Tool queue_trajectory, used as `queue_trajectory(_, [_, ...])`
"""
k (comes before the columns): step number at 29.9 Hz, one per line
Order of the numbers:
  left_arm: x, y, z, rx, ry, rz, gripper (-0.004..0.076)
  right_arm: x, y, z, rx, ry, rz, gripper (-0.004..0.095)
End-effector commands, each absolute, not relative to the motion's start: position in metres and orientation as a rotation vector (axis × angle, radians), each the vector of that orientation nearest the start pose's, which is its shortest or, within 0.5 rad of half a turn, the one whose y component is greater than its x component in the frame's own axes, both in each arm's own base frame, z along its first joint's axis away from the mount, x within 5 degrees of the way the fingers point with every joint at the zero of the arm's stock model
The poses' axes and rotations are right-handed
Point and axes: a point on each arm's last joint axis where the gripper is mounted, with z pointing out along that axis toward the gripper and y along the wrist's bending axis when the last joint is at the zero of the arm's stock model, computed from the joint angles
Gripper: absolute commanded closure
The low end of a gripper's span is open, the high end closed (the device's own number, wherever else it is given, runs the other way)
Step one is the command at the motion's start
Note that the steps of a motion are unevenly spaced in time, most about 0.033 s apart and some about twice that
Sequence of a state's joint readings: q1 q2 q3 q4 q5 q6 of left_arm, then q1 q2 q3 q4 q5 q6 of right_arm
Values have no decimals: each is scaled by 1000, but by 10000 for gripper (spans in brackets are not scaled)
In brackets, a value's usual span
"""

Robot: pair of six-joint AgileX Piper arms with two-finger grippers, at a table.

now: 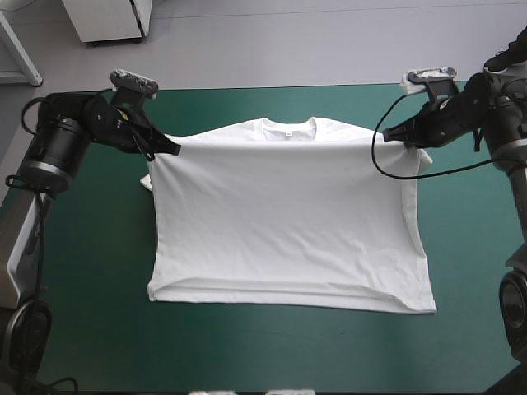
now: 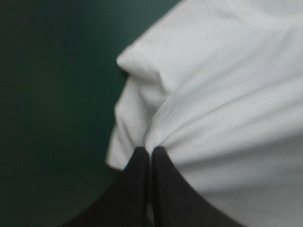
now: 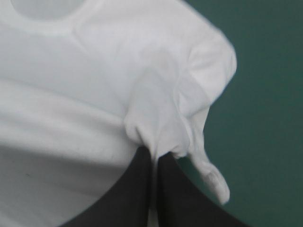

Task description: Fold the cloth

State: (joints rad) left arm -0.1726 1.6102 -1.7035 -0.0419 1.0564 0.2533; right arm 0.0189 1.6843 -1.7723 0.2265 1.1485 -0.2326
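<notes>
The left gripper (image 2: 150,150) and right gripper (image 3: 154,152) each pinch a T-shirt (image 1: 288,222) shoulder near the table's (image 1: 82,329) far edge. Soft, floppy stuff, so it'll probably sag between them.

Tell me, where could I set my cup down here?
The bare table strip between the T-shirt and the near edge is free, as are both side strips. Crowded: the shoulders, where the left gripper and right gripper pinch.

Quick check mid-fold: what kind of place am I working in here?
Probably a robot test bench rather than a home: a table with a plain teal-green cover, the left gripper and right gripper pinching a white T-shirt at its shoulders.
</notes>
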Motion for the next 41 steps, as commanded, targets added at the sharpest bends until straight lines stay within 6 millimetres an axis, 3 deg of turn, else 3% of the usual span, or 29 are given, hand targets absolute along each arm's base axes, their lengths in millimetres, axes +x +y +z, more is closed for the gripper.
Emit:
queue_trajectory(1, [320,-59,467,446,2166,-10,733,336,23,460,-260,2257,208,921])
queue_trajectory(7, [301,-56,519,397,1958,-10,733,317,26,514,-258,2050,221,921])
queue_trajectory(10, [298,-55,535,379,1867,-6,733,312,27,534,-247,1941,244,921])
queue_trajectory(18, [316,-57,551,335,1653,10,733,324,25,564,-201,1704,213,921])
queue_trajectory(26, [357,-59,552,292,1527,16,733,366,23,563,-174,1609,202,921])
queue_trajectory(32, [383,-43,552,217,1467,-57,733,393,17,555,-166,1561,223,921])
queue_trajectory(36, [394,-42,538,268,1517,-110,733,408,7,541,-179,1573,305,921])
queue_trajectory(41, [399,-47,513,348,1696,-136,733,419,8,512,-246,1745,346,921])
